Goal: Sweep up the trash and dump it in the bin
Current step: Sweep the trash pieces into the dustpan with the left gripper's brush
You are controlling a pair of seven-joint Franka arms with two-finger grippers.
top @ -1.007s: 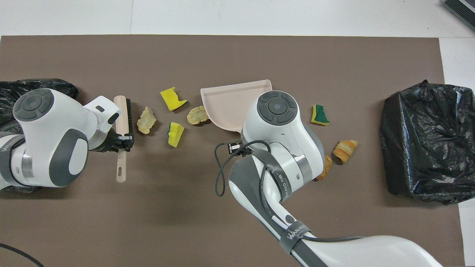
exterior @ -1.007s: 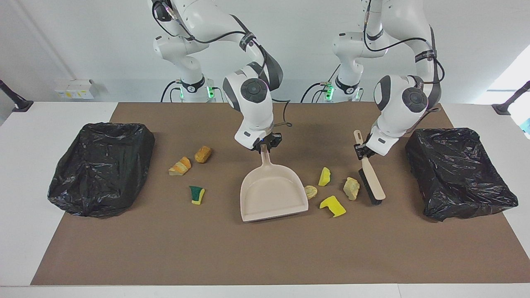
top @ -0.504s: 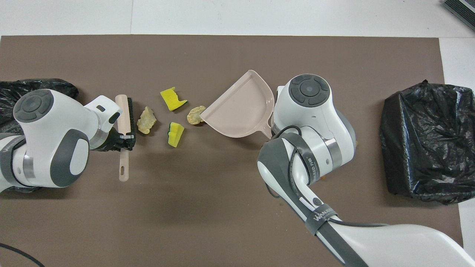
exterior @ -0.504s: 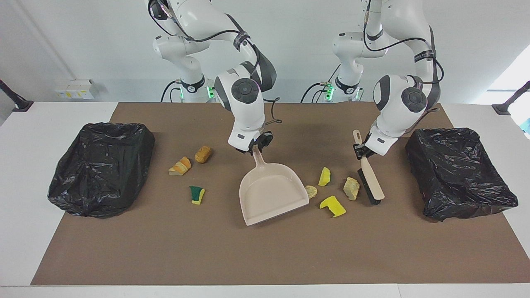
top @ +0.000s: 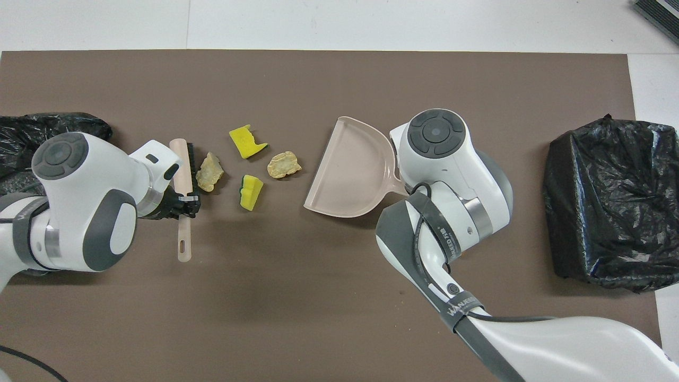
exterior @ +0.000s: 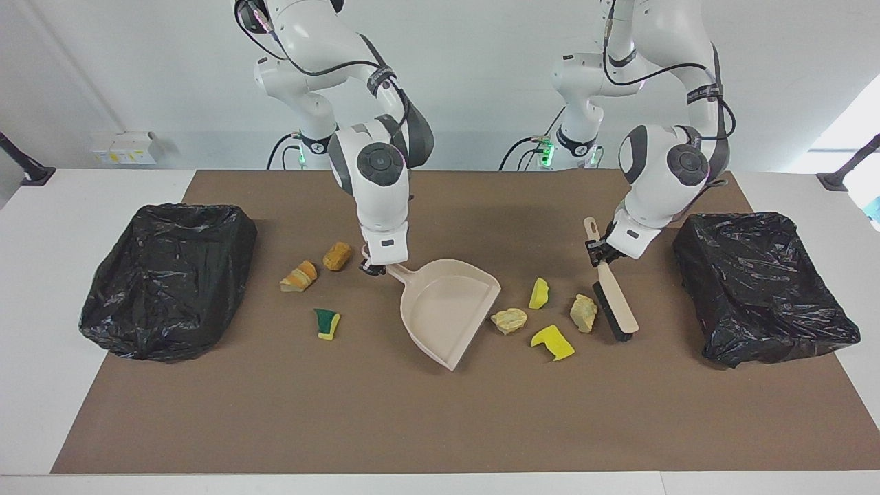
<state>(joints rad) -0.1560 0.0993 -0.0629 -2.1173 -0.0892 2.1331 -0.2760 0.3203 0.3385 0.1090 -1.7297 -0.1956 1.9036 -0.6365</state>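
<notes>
Trash, facing view: four scraps [exterior: 509,320] were found between dustpan [exterior: 447,309] mouth and brush [exterior: 615,306]; three beside right gripper [exterior: 375,265].
Grippers, overhead view: right gripper clamped the pan handle; left gripper [top: 183,204] clamped the brush, bristles set against a scrap [top: 209,172] for sweeping.

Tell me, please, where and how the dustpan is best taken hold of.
Grip the dustpan by its narrow handle, coming from above: the pan is wide and shallow, while the handle sticks out toward the right arm's end, where the right gripper holds it.
</notes>
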